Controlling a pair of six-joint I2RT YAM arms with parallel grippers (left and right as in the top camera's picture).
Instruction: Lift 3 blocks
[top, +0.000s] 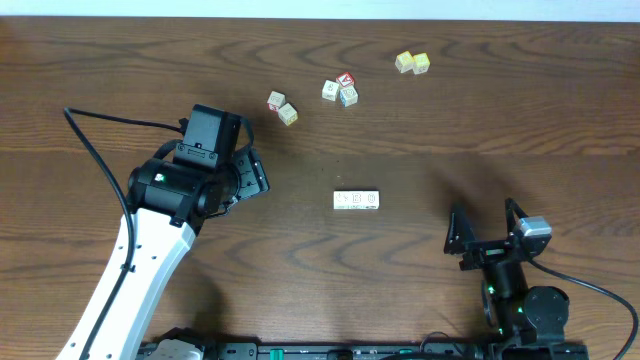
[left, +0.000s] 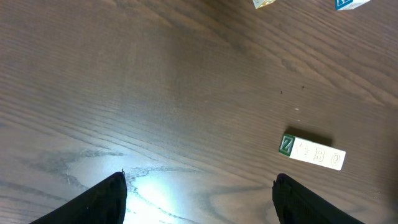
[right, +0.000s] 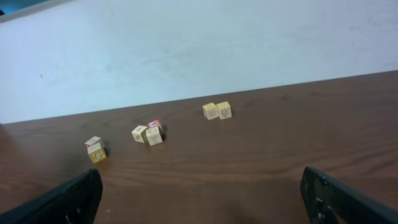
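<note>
Near the middle of the desk (top: 100, 60), the three blocks (top: 357, 199) lie end to end, touching, in one short straight row, well apart from the loose cubes farther back: a pair (top: 282, 107), a cluster with a red-topped cube (top: 340, 90) and a pale yellow pair (top: 412, 62). The left gripper (top: 252, 176) is off to the row's left with its jaws spread wide and nothing between them. Its wrist view shows the row (left: 313, 152) ahead and to the right, with a greenish end face turned toward it. The right gripper (top: 487, 232) is also spread and empty. It sits to the row's right, nearer the robot's base, and its own camera sees only the far cubes, not the row. Lifting all three together most likely calls for a squeeze along the row's length, one finger on each end face, so the middle cube is held by pressure alone. For that the left gripper should travel right, centre over the middle cube and line its jaws up with the row. It should come down with the fingertips clearing both ends, then close squarely. Any skew would probably buckle the row or pop the middle cube out, so the lift should be slow and level.
</note>
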